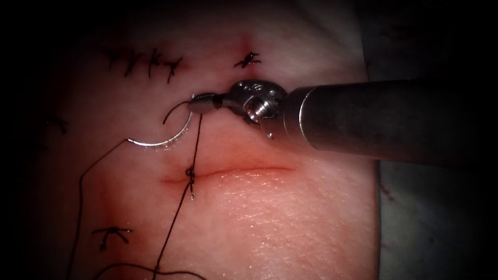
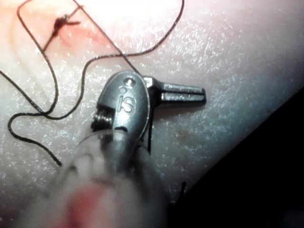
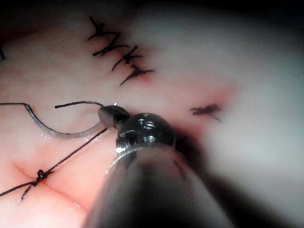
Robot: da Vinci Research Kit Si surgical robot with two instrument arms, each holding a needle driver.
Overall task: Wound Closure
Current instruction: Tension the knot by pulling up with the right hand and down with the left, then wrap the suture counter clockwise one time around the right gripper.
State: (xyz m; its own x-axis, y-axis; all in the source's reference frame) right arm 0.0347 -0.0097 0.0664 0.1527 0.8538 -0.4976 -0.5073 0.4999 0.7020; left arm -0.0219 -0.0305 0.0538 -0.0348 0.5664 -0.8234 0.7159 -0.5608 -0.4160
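Beside the right gripper (image 1: 201, 103) — one curved steel needle (image 1: 163, 141) lying on glistening tissue (image 1: 270, 218).
Right gripper clamps dark thread (image 1: 196, 142) above the knot (image 1: 190, 172); left gripper (image 2: 183, 92) closed, empty.

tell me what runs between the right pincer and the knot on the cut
In the endoscope view a taut stretch of thread runs from the shut right pincer down to the knot on the cut, over bare tissue.

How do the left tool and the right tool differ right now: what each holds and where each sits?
The right tool has its jaws shut on the thread rising from the knot on the cut; the left tool has jaws shut on nothing. The right tool lies beside the needle, which rests free on the tissue; the left tool lies over bare tissue.
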